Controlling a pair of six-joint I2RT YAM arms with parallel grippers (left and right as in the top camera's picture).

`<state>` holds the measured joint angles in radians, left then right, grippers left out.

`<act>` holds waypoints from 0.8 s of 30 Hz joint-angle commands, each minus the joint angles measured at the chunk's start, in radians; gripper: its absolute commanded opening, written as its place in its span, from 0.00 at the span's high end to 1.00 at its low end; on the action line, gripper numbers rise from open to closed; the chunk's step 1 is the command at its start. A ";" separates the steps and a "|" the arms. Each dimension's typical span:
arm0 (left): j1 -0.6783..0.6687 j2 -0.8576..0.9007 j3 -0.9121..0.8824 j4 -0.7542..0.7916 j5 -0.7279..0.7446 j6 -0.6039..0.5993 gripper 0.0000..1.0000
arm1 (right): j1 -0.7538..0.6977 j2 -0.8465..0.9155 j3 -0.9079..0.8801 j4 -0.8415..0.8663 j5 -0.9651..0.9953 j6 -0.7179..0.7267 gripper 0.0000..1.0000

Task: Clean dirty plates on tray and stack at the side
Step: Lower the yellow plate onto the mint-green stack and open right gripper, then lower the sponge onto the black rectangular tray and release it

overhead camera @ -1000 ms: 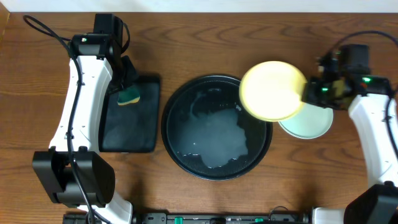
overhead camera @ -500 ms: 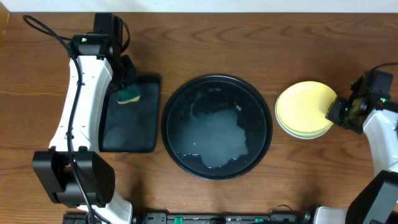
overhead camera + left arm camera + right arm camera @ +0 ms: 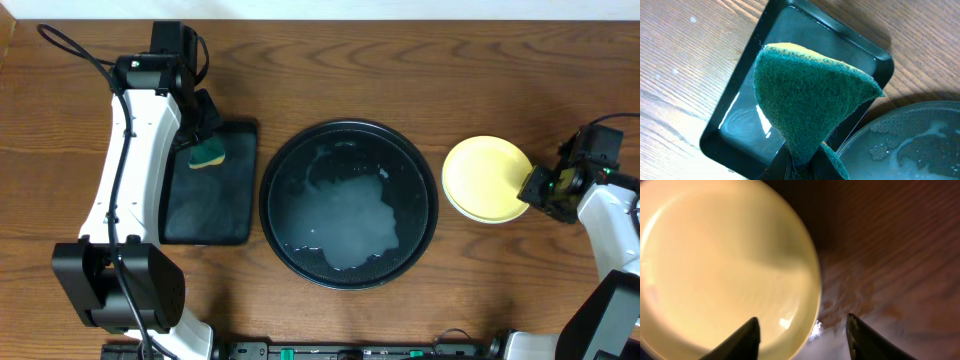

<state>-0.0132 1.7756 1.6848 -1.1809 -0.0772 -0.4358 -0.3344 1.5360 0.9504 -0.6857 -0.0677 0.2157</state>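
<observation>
The yellow plate (image 3: 484,177) lies on the table right of the round black tray (image 3: 265,205), with a pale edge of another plate (image 3: 492,218) showing under it. My right gripper (image 3: 532,186) is at its right rim and open. In the right wrist view the fingers (image 3: 748,339) stand apart either side of the yellow plate's (image 3: 725,265) rim, without gripping it. No plates are in the tray, only soapy water. My left gripper (image 3: 805,169) is shut on the green sponge (image 3: 810,95), held over the small rectangular tray (image 3: 722,132).
The rectangular black tray (image 3: 210,205) lies left of the round tray, wet inside, with the sponge (image 3: 208,152) above its far end. The round tray's rim (image 3: 900,112) is close beside the left gripper. Bare wooden table surrounds both trays.
My right gripper carried the yellow plate from over the tray's right edge onto the plate at the right, then opened and let it go. The left arm stayed still.
</observation>
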 commanded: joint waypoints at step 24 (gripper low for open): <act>0.029 0.019 -0.537 0.529 0.000 0.392 0.93 | 0.218 -0.012 0.279 -0.208 -0.090 -0.113 0.01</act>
<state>0.0120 1.7840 1.1946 -0.6872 -0.0776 -0.1024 -0.1265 1.5356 1.2106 -0.8883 -0.1535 0.1173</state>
